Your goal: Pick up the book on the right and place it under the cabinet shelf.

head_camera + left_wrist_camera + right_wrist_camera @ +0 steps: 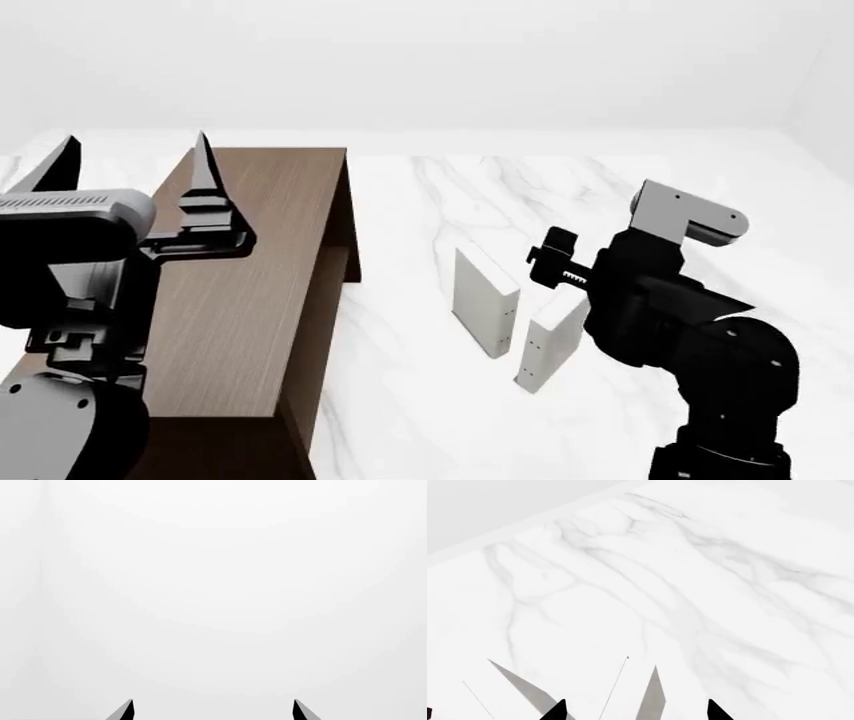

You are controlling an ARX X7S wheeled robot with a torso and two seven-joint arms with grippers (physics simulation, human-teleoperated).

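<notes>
Surface: white marble-veined tabletop (441, 400) under plain pale walls; everything you need stands on it.
Book: the book (550, 345), thin and white, stands upright on its edge at the right, spine toward the camera, just beside the thicker greyish-white book (483, 300), which stands to its left.
Book and hand: in the head view your right gripper (551, 262) sits at the book's top edge, above and a little behind it. In the right wrist view (634, 712) the two dark tips stand apart, with thin pale edges rising between and beside them; I cannot tell which edge is the book, or whether a tip touches it.
Risk, tipping: a thin book on edge will likely fall if a finger comes down on top of it and not astride it.
Risk, neighbour: the thicker book is near enough that a wide approach could knock it or grab it instead.
Risk, placement: the cabinet shelf (254, 290) lies well apart to the left; the slot under it is hidden from the head camera, so you may strike the wood.
Left gripper: left gripper (134, 165) is raised over the cabinet, tips apart, holding nothing; it could crowd your path.
</notes>
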